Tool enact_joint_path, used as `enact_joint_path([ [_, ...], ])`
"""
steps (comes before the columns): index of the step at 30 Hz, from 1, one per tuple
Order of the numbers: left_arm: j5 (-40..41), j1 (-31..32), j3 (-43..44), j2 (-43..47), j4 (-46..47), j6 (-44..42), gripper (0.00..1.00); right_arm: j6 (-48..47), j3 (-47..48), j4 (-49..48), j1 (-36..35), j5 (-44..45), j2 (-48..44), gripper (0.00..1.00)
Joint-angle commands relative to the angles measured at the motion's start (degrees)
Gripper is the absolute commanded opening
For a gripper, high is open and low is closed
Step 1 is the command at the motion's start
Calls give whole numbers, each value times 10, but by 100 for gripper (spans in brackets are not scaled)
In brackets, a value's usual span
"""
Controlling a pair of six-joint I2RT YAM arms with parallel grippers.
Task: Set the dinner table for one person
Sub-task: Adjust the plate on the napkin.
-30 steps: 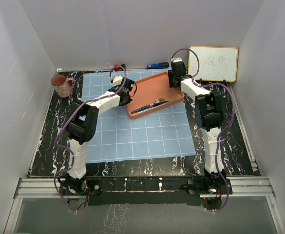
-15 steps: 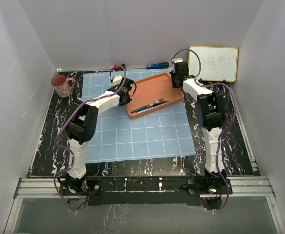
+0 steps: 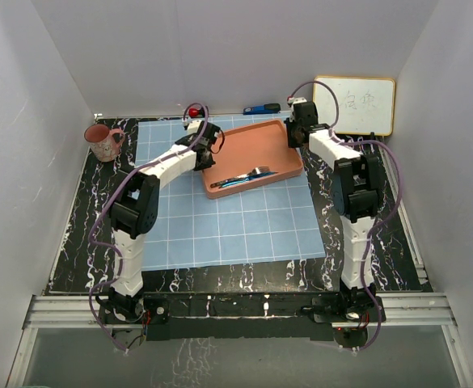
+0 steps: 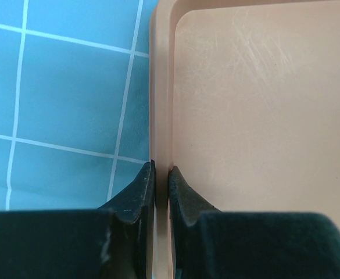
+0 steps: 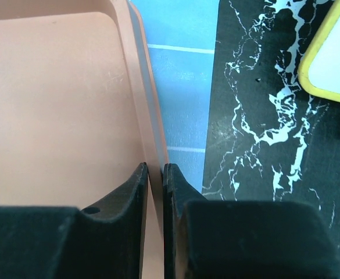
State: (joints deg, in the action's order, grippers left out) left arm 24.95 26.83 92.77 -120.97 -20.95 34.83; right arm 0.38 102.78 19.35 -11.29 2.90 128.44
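Left fingers (image 4: 136, 195) are pinched almost closed on one side rim of the orange tray (image 4: 245, 116), one finger inside the wall, one outside. Right fingers (image 5: 129, 189) are clamped the same way on the opposite rim. Tray has some cutlery (image 3: 246, 177) in it and is at the far end of the blue grid cloth (image 3: 236, 226), which is spread on the black marbled worktop (image 3: 82, 218) in front of both arms.

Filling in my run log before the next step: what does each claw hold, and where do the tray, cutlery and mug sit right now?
left claw: shut on the left rim of the tray
right claw: shut on the tray's right rim
tray position: over the far part of the blue gridded cloth
cutlery: lying in the tray
mug: far left on the dinner table
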Motion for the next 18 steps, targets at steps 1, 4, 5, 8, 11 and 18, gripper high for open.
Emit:
enact_joint_path([
  [1, -13, 5, 38, 60, -9, -39, 0, 43, -5, -24, -3, -28, -84, 0],
  [4, -17, 3, 38, 75, -10, -50, 0, 61, -5, -2, -3, -52, -103, 0],
  [5, -17, 1, 40, 78, -14, -53, 0, 65, -3, 5, -4, -67, -105, 0],
  [8, -13, -5, 55, 79, -36, -62, 0, 65, 0, 34, -12, -89, -106, 0],
  [11, -6, -12, 62, 81, -54, -68, 0, 64, -10, 49, -23, -86, -110, 0],
  [18, -6, -37, 53, 95, -85, -77, 0, 78, -32, 60, -52, -103, -115, 0],
])
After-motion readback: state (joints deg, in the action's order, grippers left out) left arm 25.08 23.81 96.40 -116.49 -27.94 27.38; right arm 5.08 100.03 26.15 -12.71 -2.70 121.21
